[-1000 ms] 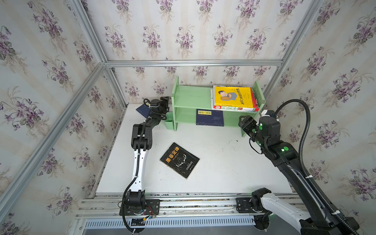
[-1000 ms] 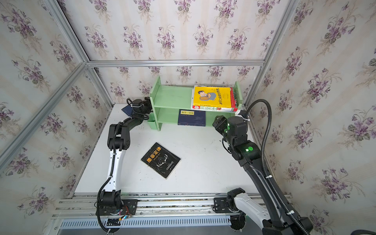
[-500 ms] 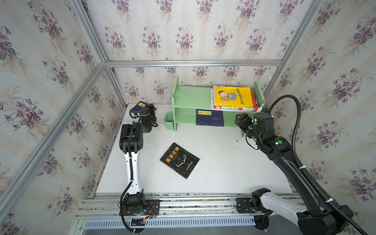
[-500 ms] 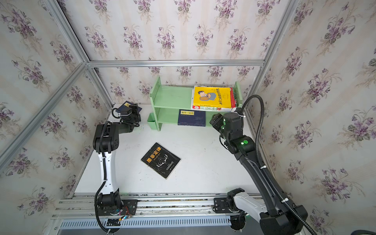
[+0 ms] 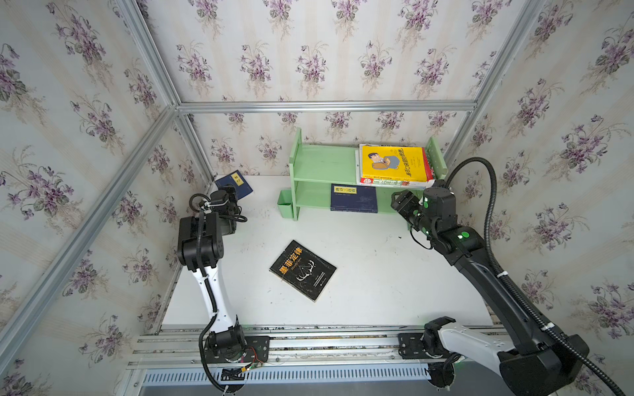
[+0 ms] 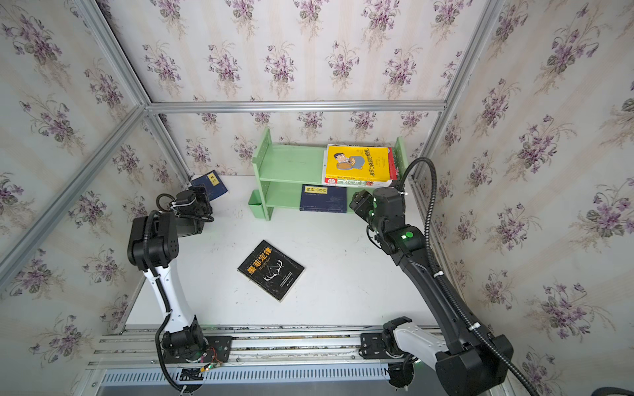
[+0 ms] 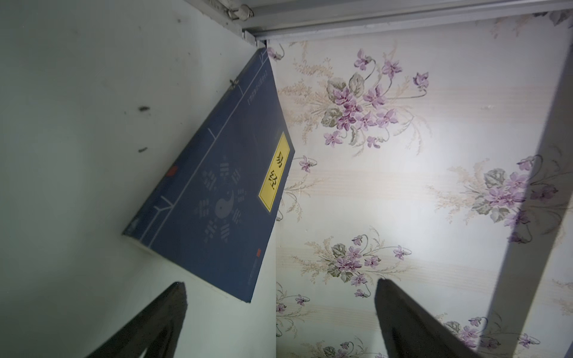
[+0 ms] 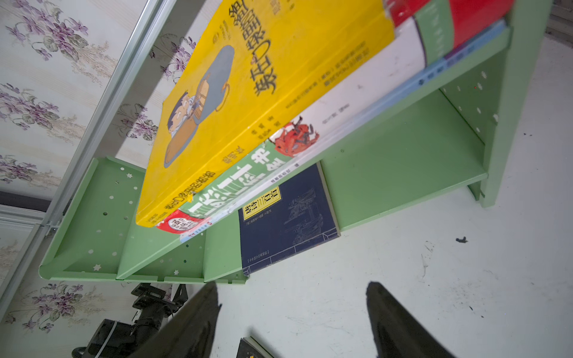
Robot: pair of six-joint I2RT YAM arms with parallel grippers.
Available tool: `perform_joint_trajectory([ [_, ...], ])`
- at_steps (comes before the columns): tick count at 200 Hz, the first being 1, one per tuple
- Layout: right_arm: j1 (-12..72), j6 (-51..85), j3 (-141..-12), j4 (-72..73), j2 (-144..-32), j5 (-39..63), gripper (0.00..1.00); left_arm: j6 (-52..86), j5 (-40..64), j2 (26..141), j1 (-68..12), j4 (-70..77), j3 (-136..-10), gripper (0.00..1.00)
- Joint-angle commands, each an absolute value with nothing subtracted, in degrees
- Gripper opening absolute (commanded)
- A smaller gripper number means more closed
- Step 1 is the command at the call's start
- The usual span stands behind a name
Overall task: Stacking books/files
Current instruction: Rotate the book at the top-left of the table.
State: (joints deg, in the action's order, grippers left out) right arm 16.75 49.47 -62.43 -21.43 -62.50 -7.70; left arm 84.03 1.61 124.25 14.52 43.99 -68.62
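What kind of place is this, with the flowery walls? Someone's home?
Probably not: it looks like a test booth dressed as a room. Floral wallpaper sits in bare aluminium framing, two robot arms are mounted on a rail, and a small green shelf holds books.

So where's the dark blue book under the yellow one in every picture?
In a top view: navy book, lower board of the green shelf.
In a top view: same spot.
Left wrist: not in it.
Right wrist: on that board too.
Shared landmark: the yellow book above it.
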Motion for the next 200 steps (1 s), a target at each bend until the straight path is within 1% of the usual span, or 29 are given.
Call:
perform_joint_trajectory([
  [1,16.63,49.47,-61.34,-19.53,-61.38,-8.13,0.78,79.38,3.77,121.84,15.74,42.49,-68.6,0.97],
  [15,16.59,49.57,-60.84,-19.57,-61.04,-8.42,0.78,76.2,9.17,122.24,15.85,36.7,-73.2,0.96],
  [43,16.61,49.57,-60.73,-18.84,-61.65,-8.09,0.78,69.14,19.87,126.34,13.17,19.93,-88.13,0.96],
  [61,16.6,49.66,-60.9,-18.28,-62.3,-7.26,0.78,68.79,24.02,130.49,10.89,16.69,-95.51,0.96],
  [91,16.61,50.0,-61.18,-18.37,-62.25,-6.48,0.77,74.05,24.88,137.38,8.39,18.92,-103.07,0.97],
  [112,16.7,50.23,-61.17,-19.35,-61.2,-7.25,0.77,78.75,25.39,142.65,7.07,24.4,-108.91,0.97],
  [154,16.96,51.18,-60.73,-20.81,-59.78,-8.46,0.77,83.71,21.51,151.75,4.67,28.85,-120.03,0.98],
  [174,17.34,51.67,-60.86,-21.06,-59.76,-9.12,0.76,86.04,18.05,153.93,4.35,29.93,-120.67,0.98],
  [200,17.56,52.2,-61.23,-21.23,-60.19,-9.48,0.76,86.9,12.16,153.11,4.61,31.92,-116.35,0.99],
])
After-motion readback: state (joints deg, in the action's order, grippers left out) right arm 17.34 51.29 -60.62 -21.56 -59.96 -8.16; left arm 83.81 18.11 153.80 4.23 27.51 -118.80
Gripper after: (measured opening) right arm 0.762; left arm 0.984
